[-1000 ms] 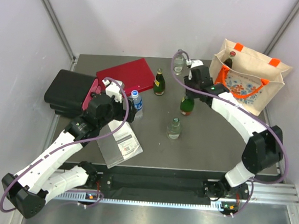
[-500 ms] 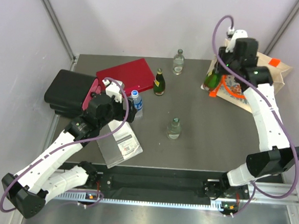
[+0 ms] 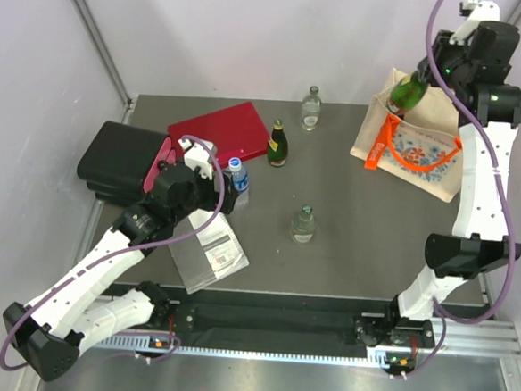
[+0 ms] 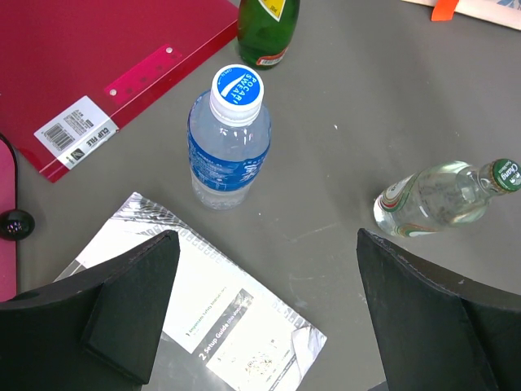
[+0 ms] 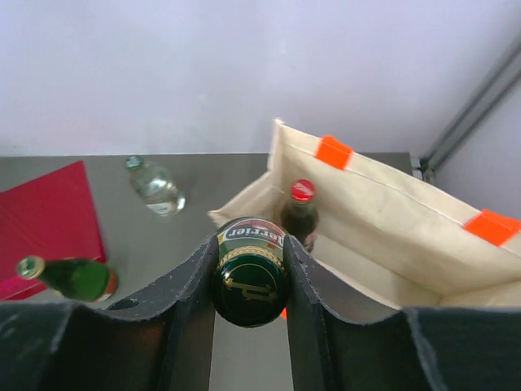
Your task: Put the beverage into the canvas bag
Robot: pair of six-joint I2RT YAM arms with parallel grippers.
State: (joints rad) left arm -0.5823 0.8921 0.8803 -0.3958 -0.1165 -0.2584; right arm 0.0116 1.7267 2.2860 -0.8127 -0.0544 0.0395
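A: Item: green bottle [image 5: 248, 273], clamped by the neck in right tool [image 3: 420, 81]; poised over canvas bag [image 3: 415, 157] rim, 1 o'clock on tabletop [image 3: 366, 221].
B: Left tool [image 4: 269, 314]?
A: Spread wide, empty, above water bottle [image 4: 228, 138].
B: Handling?
A: Shift toward 3 o'clock, clear of red-capped bottle [image 5: 301, 208] inside; lower upright before releasing.

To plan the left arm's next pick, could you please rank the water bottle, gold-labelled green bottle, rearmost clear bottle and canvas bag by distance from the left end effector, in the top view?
From the left end effector:
1. water bottle, just ahead.
2. gold-labelled green bottle, beside the red folder.
3. rearmost clear bottle, at the back edge.
4. canvas bag, far right corner.
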